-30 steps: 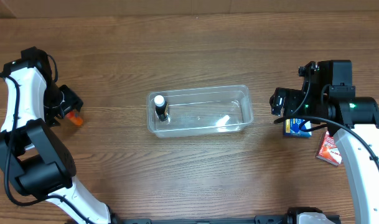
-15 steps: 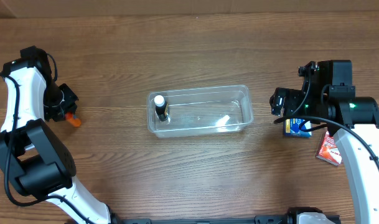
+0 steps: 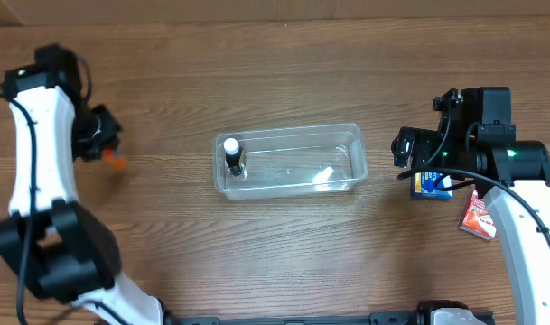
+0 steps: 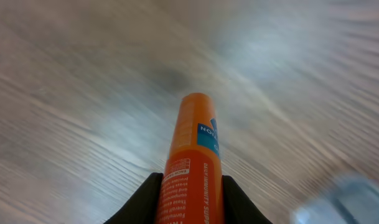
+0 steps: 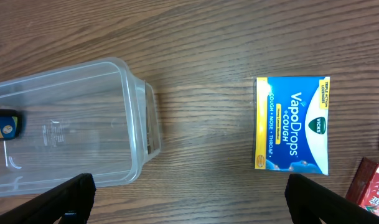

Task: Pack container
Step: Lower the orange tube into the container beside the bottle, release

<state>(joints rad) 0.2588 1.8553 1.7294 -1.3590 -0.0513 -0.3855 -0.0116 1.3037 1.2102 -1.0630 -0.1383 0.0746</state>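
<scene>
The clear container point(image 3: 293, 129) stands mid-table, with a small dark bottle with a white cap point(image 3: 232, 155) at its left end. Far to its left, my left gripper point(image 3: 105, 152) is shut on an orange tube point(image 3: 117, 163). In the left wrist view the orange tube point(image 4: 193, 149) sticks out forward between the black fingers point(image 4: 147, 194) of the gripper point(image 4: 190, 190), above blurred wood. My right gripper point(image 5: 189, 199) is open with nothing between its fingers, hovering over bare table between the container's right end point(image 5: 134, 112) and a blue VapoDrops box point(image 5: 293, 124).
The blue box point(image 3: 431, 186) lies right of the container, partly under my right arm. A red packet point(image 3: 478, 215) lies further right, its corner point(image 5: 373, 186) showing in the right wrist view. The dark bottle point(image 5: 5, 126) shows through the container wall.
My left gripper has shut on the orange tube and the left arm has swung, carrying the tube slightly forward and away from the table. The right arm has not moved.
</scene>
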